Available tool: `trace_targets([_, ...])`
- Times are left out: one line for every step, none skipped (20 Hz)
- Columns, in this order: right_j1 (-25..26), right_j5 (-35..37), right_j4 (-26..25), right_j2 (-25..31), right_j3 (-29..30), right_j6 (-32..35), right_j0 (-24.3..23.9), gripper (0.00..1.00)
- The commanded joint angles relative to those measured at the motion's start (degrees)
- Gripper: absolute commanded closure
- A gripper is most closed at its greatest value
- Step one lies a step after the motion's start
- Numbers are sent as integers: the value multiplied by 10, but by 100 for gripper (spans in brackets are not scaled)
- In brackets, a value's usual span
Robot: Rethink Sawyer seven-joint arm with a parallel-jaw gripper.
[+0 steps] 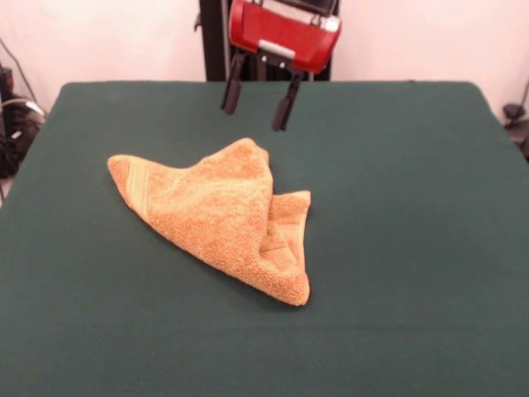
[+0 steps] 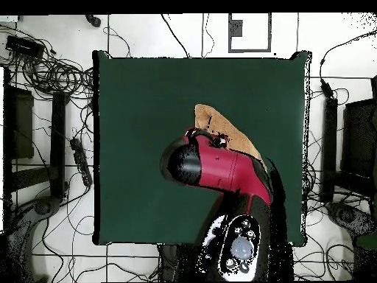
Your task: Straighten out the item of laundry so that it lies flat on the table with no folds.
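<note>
Towel [image 1: 216, 217] lies folded mid-table [image 1: 413, 248], far from flat; gripper [image 1: 258, 99] hovers above its far edge, fingers spread, holding nothing.

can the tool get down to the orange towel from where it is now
Probably yes. The open black tool hangs above the dark green table, just behind the crumpled orange-tan terry towel, with nothing standing between them.
</note>
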Motion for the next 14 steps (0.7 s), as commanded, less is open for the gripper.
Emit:
trace_targets([39, -41, 9, 48, 41, 110, 8, 0])
trace_targets([44, -46, 8, 52, 39, 106, 3, 0])
trace_targets([48, -53, 7, 56, 40, 103, -1, 0])
trace_targets([51, -61, 5, 61, 41, 100, -6, 0])
trace_targets([54, -68, 4, 65, 41, 98, -10, 0])
trace_targets([57, -76, 4, 68, 44, 98, -13, 0])
trace_targets([60, -83, 2, 71, 44, 97, -16, 0])
trace_targets([62, -89, 2, 74, 46, 97, -19, 0])
trace_targets([65, -96, 1, 78, 46, 96, -22, 0])
trace_targets([68, -102, 1, 81, 47, 95, -25, 0])
trace_targets([72, -110, -1, 85, 46, 92, -30, 0])
trace_targets([76, -118, -3, 90, 47, 91, -34, 0])
trace_targets([81, -126, -4, 95, 47, 89, -39, 0])
trace_targets([83, -130, -5, 100, 50, 90, -43, 0])
